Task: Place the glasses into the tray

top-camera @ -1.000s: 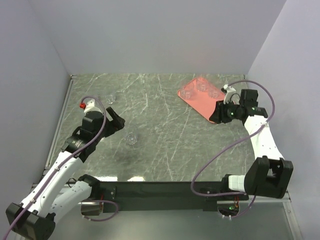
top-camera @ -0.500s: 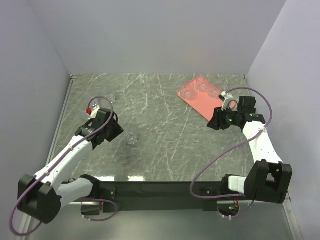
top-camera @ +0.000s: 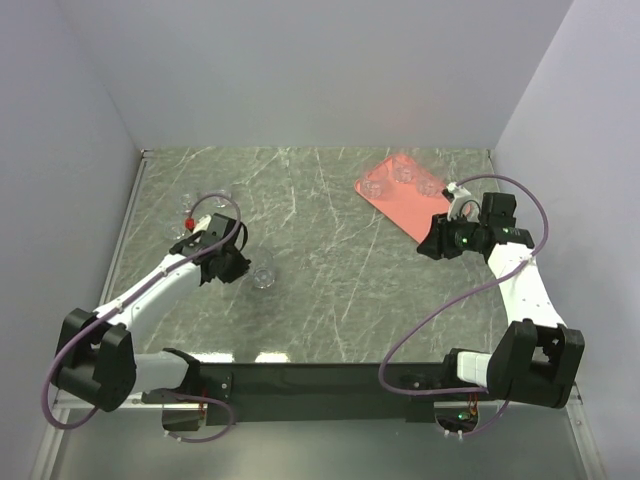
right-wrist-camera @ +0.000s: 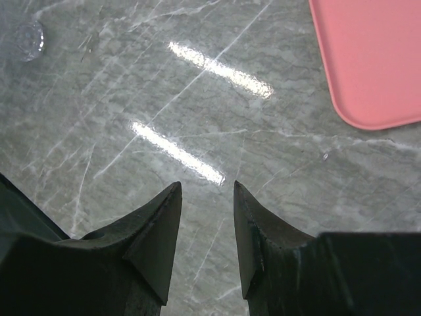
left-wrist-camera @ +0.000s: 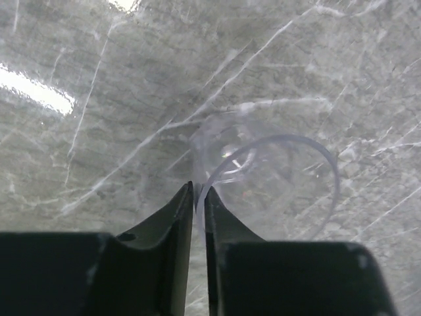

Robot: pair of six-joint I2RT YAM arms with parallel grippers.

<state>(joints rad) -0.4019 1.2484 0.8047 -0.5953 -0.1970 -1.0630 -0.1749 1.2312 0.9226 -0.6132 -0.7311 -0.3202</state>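
Three glasses (top-camera: 403, 172) stand in the tray (top-camera: 400, 207) at the desk's (top-camera: 330, 260) far right. Another glass (left-wrist-camera: 263, 184) stands mid-left, its rim pinched in the left gripper (left-wrist-camera: 198, 189). The right gripper (right-wrist-camera: 207, 187) hangs parted and empty beside the tray's near corner.

Left fingers (left-wrist-camera: 172, 227) pinched nearly together, right fingers (right-wrist-camera: 154, 240) apart

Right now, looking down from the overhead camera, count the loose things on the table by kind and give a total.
Clear glasses: 7 visible (3 in the tray, 4 on the bare table)
Pink tray: 1
Total: 8
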